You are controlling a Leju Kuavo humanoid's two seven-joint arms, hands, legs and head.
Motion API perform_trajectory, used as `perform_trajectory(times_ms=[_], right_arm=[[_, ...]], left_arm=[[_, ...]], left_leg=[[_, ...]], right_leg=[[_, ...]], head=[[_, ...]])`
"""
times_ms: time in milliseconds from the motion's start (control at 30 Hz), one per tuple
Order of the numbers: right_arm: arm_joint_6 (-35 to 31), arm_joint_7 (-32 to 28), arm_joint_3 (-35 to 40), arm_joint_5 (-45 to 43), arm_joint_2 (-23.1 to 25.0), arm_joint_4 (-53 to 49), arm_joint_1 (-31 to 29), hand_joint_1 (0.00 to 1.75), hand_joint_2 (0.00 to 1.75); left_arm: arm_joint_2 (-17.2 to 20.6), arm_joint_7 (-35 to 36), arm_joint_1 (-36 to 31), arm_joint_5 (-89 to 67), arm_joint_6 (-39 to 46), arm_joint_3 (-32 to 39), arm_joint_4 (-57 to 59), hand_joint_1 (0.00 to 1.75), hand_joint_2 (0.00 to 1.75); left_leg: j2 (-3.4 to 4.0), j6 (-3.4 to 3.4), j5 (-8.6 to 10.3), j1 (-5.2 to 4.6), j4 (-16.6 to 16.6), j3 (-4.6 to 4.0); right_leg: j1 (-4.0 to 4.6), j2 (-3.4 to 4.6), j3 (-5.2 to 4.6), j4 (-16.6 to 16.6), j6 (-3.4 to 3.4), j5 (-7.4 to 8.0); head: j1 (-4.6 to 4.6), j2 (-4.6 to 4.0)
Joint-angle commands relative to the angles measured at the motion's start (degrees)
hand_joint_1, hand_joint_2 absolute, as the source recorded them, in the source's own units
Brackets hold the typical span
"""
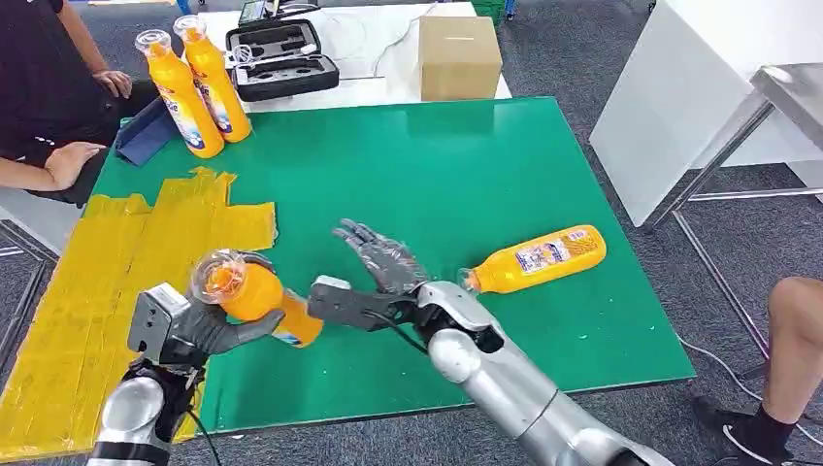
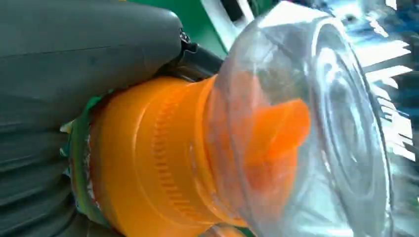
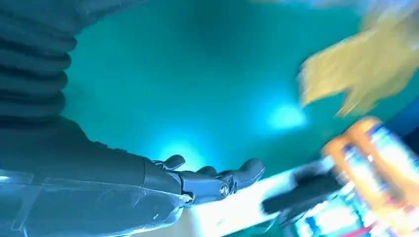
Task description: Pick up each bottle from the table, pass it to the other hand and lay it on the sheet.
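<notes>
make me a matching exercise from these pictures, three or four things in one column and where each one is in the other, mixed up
Things:
1. bottle in the left hand
2. lying bottle
3. cardboard box
4. right hand

Places or states:
a. on the white table beyond the green mat
b. on its side on the green mat, right of the right arm
c. held up near the yellow sheet
d. open, beside the held bottle

Pairs: 1-c, 2-b, 3-a, 4-d

Orange bottle (image 2: 163, 168) neck with clear domed cap (image 2: 316, 123), close against grey left hand (image 2: 74, 64), apparently gripped.
</notes>
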Motion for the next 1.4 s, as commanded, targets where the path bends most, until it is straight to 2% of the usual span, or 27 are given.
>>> perform_trajectory(times_ms=[33, 100, 133, 167, 233, 333, 500, 667, 933, 1067, 1200, 1233, 1267, 1300, 1333, 1400], right_arm=[[1.4, -0.1, -6.3, 1.4, -4.5, -5.8, 2.1, 0.0, 0.0], [0.9, 0.5, -8.7, 1.8, -6.9, -9.1, 3.3, 0.0, 0.0], [1.2, 0.4, -10.6, 1.8, -8.4, -11.5, 4.2, 0.0, 0.0], [2.0, 0.1, -11.8, 1.8, -9.5, -13.1, 4.6, 0.0, 0.0], [3.5, 0.0, -14.6, 1.2, -11.2, -15.8, 5.9, 0.0, 0.0], [5.8, -0.9, -17.3, -0.5, -12.8, -18.1, 7.4, 0.0, 0.0], [6.8, -0.9, -16.8, -0.6, -13.0, -17.6, 7.1, 0.0, 0.0], [7.1, -0.9, -15.4, -0.7, -13.4, -16.2, 6.2, 0.0, 0.0], [7.1, -0.9, -15.4, -0.7, -13.4, -16.2, 6.2, 0.0, 0.0], [7.1, -0.7, -16.1, -0.9, -14.5, -16.3, 6.4, 0.0, 0.0], [7.3, -0.8, -16.9, -1.4, -14.4, -15.5, 6.1, 0.0, 0.0], [7.3, -0.8, -16.8, -1.4, -14.1, -15.1, 5.9, 0.0, 0.0], [7.3, -0.8, -16.6, -1.3, -13.9, -15.0, 5.9, 0.0, 0.0], [7.4, -0.8, -16.3, -1.3, -13.8, -14.8, 5.7, 0.0, 0.0], [7.3, -0.7, -16.2, -0.9, -14.0, -15.2, 6.1, 0.0, 0.0], [6.9, -0.4, -16.4, -0.1, -14.5, -16.0, 6.8, 0.0, 0.0]], left_arm=[[0.2, -0.5, -0.8, -3.8, 0.7, 4.4, 0.2, 1.75, 1.75], [1.4, -0.5, -1.0, -23.1, 13.3, 4.0, -0.7, 1.75, 1.75], [2.5, 2.2, -1.2, -37.5, 19.4, 3.8, -0.9, 1.75, 1.75], [3.1, 4.9, -1.1, -47.0, 21.8, 3.7, -1.0, 1.75, 1.75], [3.7, 5.6, -1.3, -50.3, 19.8, 4.6, 0.2, 1.75, 1.75], [5.5, 8.7, -2.2, -64.4, 26.5, 3.5, 3.8, 1.75, 1.75], [8.0, 13.6, -5.8, -79.5, 28.9, -0.6, 11.0, 1.75, 1.75], [9.2, 13.2, -10.2, -80.9, 27.4, -4.3, 24.2, 1.75, 1.75], [9.2, 13.2, -10.2, -80.9, 27.4, -4.3, 24.2, 1.75, 1.75], [10.1, 5.8, -10.6, -73.2, 23.9, -5.7, 30.0, 1.75, 1.75], [10.7, 2.6, -10.9, -69.5, 22.7, -7.0, 34.6, 1.75, 1.75], [10.4, 2.4, -11.0, -68.4, 23.2, -6.7, 35.2, 0.0, 1.75], [10.2, 3.7, -11.3, -68.7, 23.1, -6.8, 35.8, 0.0, 1.75], [10.2, 4.9, -11.4, -69.8, 24.5, -7.4, 35.3, 0.0, 0.0], [9.2, 4.8, -10.5, -69.3, 28.9, -6.4, 33.3, 0.0, 0.0], [9.0, 6.2, -9.0, -72.0, 30.4, -6.5, 29.5, 0.0, 0.0]], left_leg=[[-0.14, -0.05, -0.05, 0.01, 0.0, 0.14], [-0.09, -0.04, -0.02, 0.03, 0.0, 0.06], [-0.15, -0.05, -0.07, 0.02, 0.0, 0.15], [-0.22, -0.04, -0.03, 0.04, 0.0, 0.07], [-0.27, -0.03, -0.04, 0.04, 0.1, 0.1], [-0.22, -0.04, -0.03, 0.03, 0.0, 0.15], [-0.28, -0.06, -0.04, 0.01, 0.0, 0.2], [-0.26, -0.09, 0.03, -0.02, -0.1, 0.27], [-0.06, -0.08, -0.02, 0.02, 0.0, 0.19], [-0.07, -0.07, 0.01, -0.01, 0.0, 0.18], [-0.03, -0.06, 0.03, -0.02, 0.0, 0.12], [-0.05, -0.09, 0.0, 0.0, 0.0, 0.23], [-0.02, -0.07, 0.02, 0.0, -0.1, 0.18], [-0.04, -0.06, 0.03, -0.02, -0.1, 0.14], [-0.04, -0.08, 0.01, 0.0, 0.0, 0.21], [-0.04, -0.06, 0.03, -0.02, 0.0, 0.16]], right_leg=[[0.02, -0.21, 0.17, 0.0, -0.08, -0.1], [0.04, -0.13, 0.09, 0.0, -0.06, -0.04], [0.04, -0.22, 0.19, 0.0, -0.09, -0.11], [0.05, -0.27, 0.13, 0.0, -0.06, -0.09], [0.05, -0.35, 0.17, 0.0, -0.06, -0.13], [0.04, -0.28, 0.21, 0.0, -0.07, -0.1], [0.02, -0.34, 0.27, 0.0, -0.09, -0.13], [0.0, -0.34, 0.29, 0.0, -0.13, -0.08], [0.04, -0.17, 0.19, 0.0, -0.08, -0.09], [0.0, -0.15, 0.17, 0.0, -0.07, -0.06], [-0.01, -0.09, 0.1, 0.0, -0.05, -0.03], [0.02, -0.14, 0.22, 0.0, -0.1, -0.06], [0.01, -0.09, 0.16, 0.0, -0.08, -0.03], [-0.01, -0.09, 0.13, 0.0, -0.06, -0.02], [0.02, -0.11, 0.2, 0.0, -0.09, -0.05], [-0.01, -0.06, 0.16, 0.0, -0.05, -0.02]], head=[[0.0, 0.0], [-0.04, 0.0], [-0.04, 0.0], [-0.02, 0.0], [-0.02, 0.0], [-0.02, 0.0], [-0.04, 0.0], [-0.04, 0.0], [-0.04, 0.0], [-0.04, 0.0], [-0.04, 0.0], [-0.02, 0.0], [-0.04, 0.0], [-0.04, 0.0], [-0.04, 0.0], [-0.02, 0.0]])
